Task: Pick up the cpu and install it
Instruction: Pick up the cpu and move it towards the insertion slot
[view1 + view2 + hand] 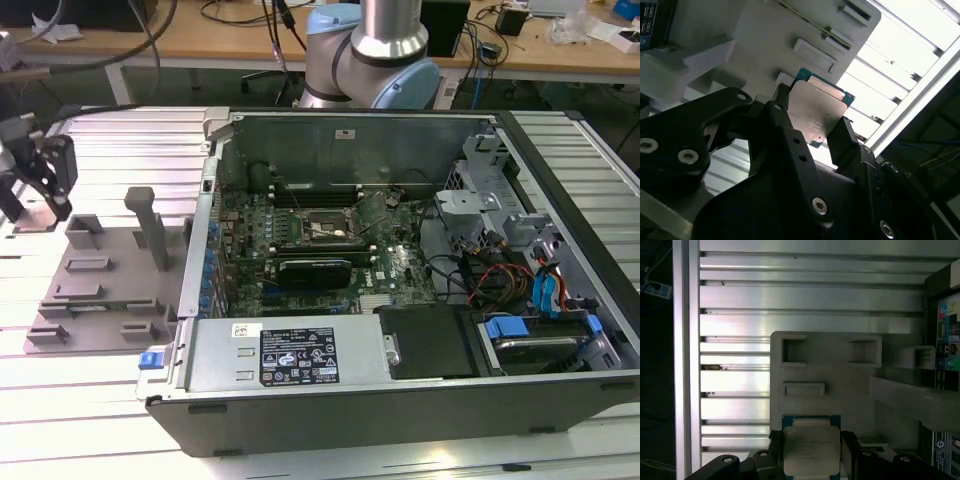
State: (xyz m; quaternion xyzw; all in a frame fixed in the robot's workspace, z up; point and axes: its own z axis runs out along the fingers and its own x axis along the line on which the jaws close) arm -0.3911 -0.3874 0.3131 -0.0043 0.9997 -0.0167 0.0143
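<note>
The cpu [811, 440], a flat square chip with a silver-grey top and a thin teal rim, sits between my gripper's black fingers [849, 452] in both wrist views. My gripper [812, 454] is shut on two opposite edges of the cpu [822, 102], with the gripper [812, 116] well above the grey plastic tray [765, 35]. In the exterior view my gripper [45, 185] hangs at the tray's [100, 285] far left end. The open computer case [300, 365] holds the motherboard, whose black socket frame [320, 228] lies well toward the exterior view's right of the gripper.
Raised blocks and an upright post [150, 228] stand on the tray. The case's metal side wall [205, 210] rises between tray and motherboard. Cables and drive bays [530, 290] crowd the case's right side. The arm's base [370, 55] stands behind the case on the slotted aluminium table [120, 140].
</note>
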